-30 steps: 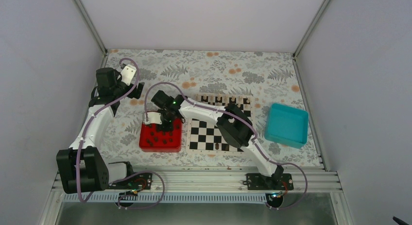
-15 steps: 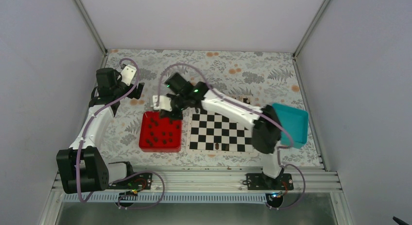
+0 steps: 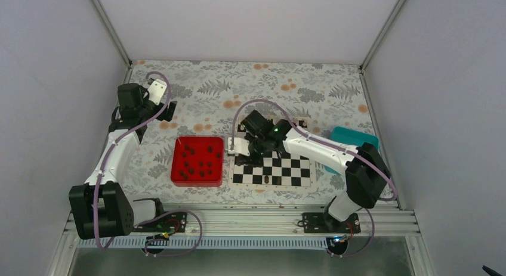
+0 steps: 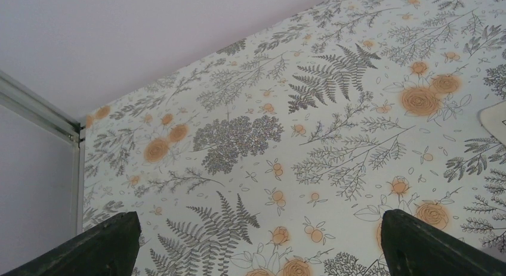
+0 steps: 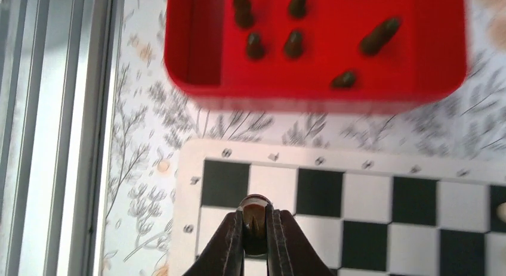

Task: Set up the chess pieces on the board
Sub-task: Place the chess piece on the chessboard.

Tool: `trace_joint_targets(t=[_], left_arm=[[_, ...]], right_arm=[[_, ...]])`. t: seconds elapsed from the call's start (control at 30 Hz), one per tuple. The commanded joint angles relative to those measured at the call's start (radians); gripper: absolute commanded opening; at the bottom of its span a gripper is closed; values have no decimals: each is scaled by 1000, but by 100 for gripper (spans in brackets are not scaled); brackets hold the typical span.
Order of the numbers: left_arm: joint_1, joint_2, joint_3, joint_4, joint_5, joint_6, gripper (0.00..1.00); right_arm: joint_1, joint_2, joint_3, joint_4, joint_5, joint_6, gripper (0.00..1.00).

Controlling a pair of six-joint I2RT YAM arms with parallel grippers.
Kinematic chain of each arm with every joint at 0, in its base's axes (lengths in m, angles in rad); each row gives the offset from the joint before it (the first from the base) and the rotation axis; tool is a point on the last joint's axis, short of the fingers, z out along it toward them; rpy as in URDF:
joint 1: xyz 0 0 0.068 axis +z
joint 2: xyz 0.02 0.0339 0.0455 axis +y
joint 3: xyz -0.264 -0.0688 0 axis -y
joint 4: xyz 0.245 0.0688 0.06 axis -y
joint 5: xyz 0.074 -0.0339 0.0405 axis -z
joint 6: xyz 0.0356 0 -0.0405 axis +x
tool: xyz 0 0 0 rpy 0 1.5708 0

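Note:
The board (image 3: 298,168) of black and cream squares lies mid-table; its corner (image 5: 191,163) shows in the right wrist view. My right gripper (image 5: 255,215) hangs above that corner, shut on a small dark brown chess piece (image 5: 255,205) held upright between the fingers (image 5: 234,234). From above, the right gripper (image 3: 249,154) is over the board's left side. Several dark chess pieces (image 3: 200,163) lie in the red tray (image 3: 179,176), some fallen over (image 5: 379,36). Two dark pieces (image 3: 266,179) stand in the board's near row. My left gripper (image 4: 262,252) is open over bare tablecloth, far left (image 3: 168,111).
A teal tray (image 3: 353,136) sits right of the board, partly behind the right arm. Pale-topped pieces (image 3: 280,122) line the board's far edge. The red tray's wall (image 5: 310,100) is just beyond the board's corner. Metal rails (image 3: 238,219) run along the near edge.
My right arm has lifted from the red tray and swung right, carrying a dark piece to above the board's left side. The left arm has not moved.

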Motion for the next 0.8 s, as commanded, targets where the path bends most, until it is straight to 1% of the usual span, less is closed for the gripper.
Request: trace_joint_targets(t=[0.0,0.13,0.37,0.77], left_arm=[[4,-15,1,0,2,-14,100],[4,-10,5,-3,0,-16,100],[4,-10,-5,0,-7,-13,100],[4,-11,-22,9,-19,-11,100]], right_arm=[[7,-71,-106,53,18,20,6],[7,-70,-188,85,17,18,6],[7,-42,-266,142,22,4,7],[8,-8,-293,184,20,-12,7]])
